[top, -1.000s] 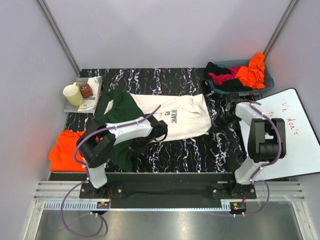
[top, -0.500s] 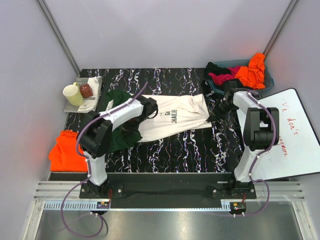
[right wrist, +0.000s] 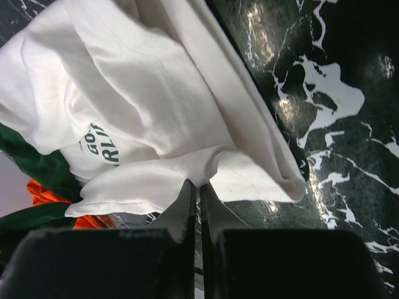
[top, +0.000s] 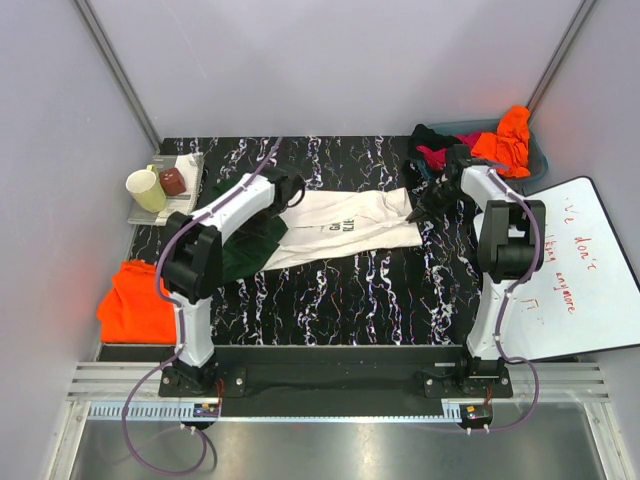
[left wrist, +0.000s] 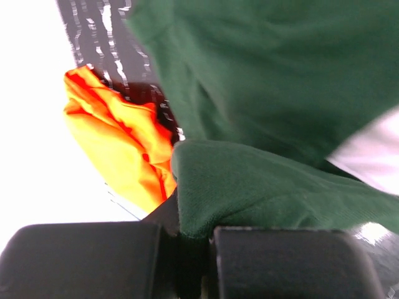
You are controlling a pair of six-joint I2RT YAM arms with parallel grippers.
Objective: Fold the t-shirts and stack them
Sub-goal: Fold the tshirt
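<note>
right now the cream t-shirt [top: 345, 222] is lying stretched across the middle of the table [top: 380, 300], running from 9 o'clock to 3 o'clock. the left gripper [left wrist: 190, 233] is pinching its dark green end at 10 o'clock, jaws closed on the cloth. the right gripper [right wrist: 198, 190] is clamping the cream hem at 2 o'clock. an orange t-shirt [top: 135, 300] is sitting at 8 o'clock.

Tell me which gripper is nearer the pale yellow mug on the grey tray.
Left. The left gripper, shut on the cream t-shirt, is right of the pale yellow mug; the right gripper holds the shirt's hem far across the table.
</note>
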